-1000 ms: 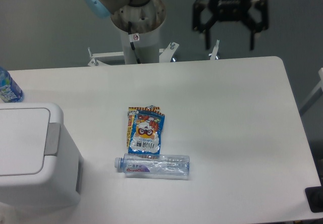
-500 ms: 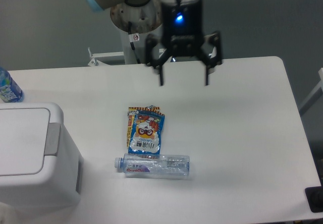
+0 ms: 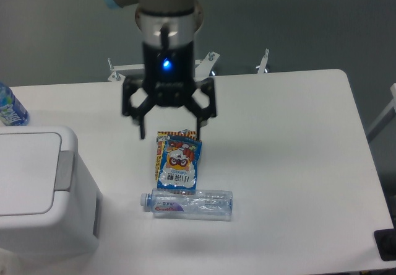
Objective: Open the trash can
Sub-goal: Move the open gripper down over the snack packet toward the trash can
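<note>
The pincer [image 3: 171, 134] hangs over the middle of the white table [image 3: 291, 139], its 2 dark fingers [image 3: 143, 126] spread wide with nothing between them; a blue light glows on the body above them, and the fingertips point down toward the table top. Just below the pincer lies a colourful snack packet [image 3: 178, 160], flat, its upper edge partly behind the right fingertip in this view; whether the finger touches it I cannot tell. Below the packet, just beside its lower edge, a clear plastic bottle [image 3: 189, 203] lies on its side, white cap pointing left.

The trash can [image 3: 43, 194] stands at the lower left corner of the scene, well apart from the pincer; it is a large white bin with rounded corners, its flat lid lying shut, and a grey push bar [image 3: 64, 170] running along the lid's right edge. At the far left edge of the table, above the trash can, part of a blue-labelled bottle [image 3: 10, 107] shows, cut off by the picture's edge.
</note>
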Robot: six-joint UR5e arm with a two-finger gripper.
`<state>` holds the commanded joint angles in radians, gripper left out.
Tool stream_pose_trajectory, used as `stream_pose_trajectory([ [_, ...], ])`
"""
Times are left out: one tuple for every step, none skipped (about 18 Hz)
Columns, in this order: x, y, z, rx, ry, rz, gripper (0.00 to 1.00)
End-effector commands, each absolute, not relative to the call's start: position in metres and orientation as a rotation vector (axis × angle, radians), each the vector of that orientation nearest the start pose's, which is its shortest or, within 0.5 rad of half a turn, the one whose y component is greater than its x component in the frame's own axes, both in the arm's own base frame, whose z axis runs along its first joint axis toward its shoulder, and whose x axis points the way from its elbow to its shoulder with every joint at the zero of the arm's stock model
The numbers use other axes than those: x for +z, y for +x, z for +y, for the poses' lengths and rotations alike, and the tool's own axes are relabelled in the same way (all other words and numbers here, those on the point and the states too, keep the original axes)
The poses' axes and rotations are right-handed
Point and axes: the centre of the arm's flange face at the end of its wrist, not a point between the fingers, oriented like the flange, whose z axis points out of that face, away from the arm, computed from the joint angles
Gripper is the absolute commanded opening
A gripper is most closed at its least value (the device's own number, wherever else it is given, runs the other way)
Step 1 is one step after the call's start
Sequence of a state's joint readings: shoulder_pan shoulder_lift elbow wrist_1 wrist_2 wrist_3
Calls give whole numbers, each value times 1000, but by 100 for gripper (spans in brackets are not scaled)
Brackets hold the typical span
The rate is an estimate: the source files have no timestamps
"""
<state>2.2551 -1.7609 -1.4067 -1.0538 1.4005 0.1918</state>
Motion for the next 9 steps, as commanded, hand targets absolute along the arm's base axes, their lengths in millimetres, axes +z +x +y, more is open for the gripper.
stream_pose_trajectory([
  [527, -265, 568, 69, -2564, -587, 100],
  [525, -259, 572, 58, -2565, -594, 100],
  [522, -253, 577, 46, -2568, -599, 100],
  [520, -251, 580, 39, -2569, -604, 100],
  [521, -246, 583, 37, -2563, -595, 100],
  [520, -244, 585, 38, -2555, -594, 100],
  [521, -244, 587, 37, -2536, -612, 100],
  [521, -239, 591, 33, -2515, -628, 100],
  [519, -236, 596, 28, -2504, -640, 100],
])
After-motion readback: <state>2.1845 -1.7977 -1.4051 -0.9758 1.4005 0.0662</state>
